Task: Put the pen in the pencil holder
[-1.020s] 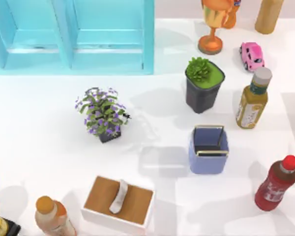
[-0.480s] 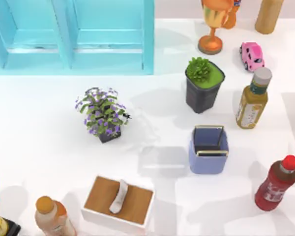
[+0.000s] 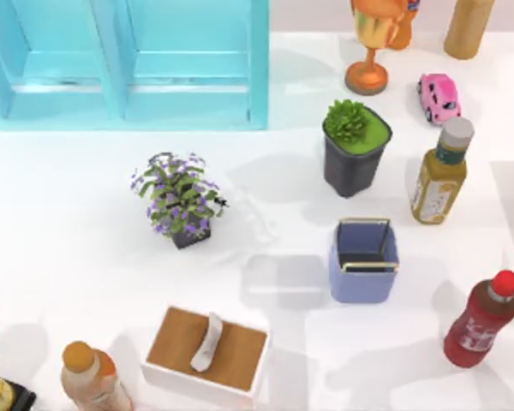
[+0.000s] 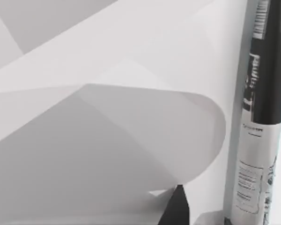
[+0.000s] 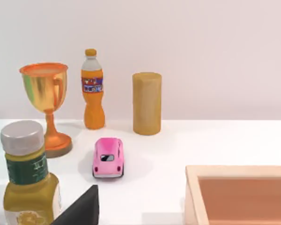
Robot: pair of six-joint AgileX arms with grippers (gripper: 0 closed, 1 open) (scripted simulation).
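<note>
Pen (image 3: 383, 237) not inside pencil holder (image 3: 363, 278) toward tabletop's right edge; finger state of both grippers impossible to tell.

Dark fingertip of the left hand (image 4: 175, 208) and right hand (image 5: 82, 208), each low in its wrist view.

Bright, even light on our white tabletop (image 3: 86, 257).

We see soft grey shadows falling left of the things: beside the pencil holder (image 3: 363, 261) and the dark grey pot (image 3: 354, 150). Broad pale shadow bands cross the tabletop's right edge. Edges look crisp and undistorted; no glare shows.
</note>
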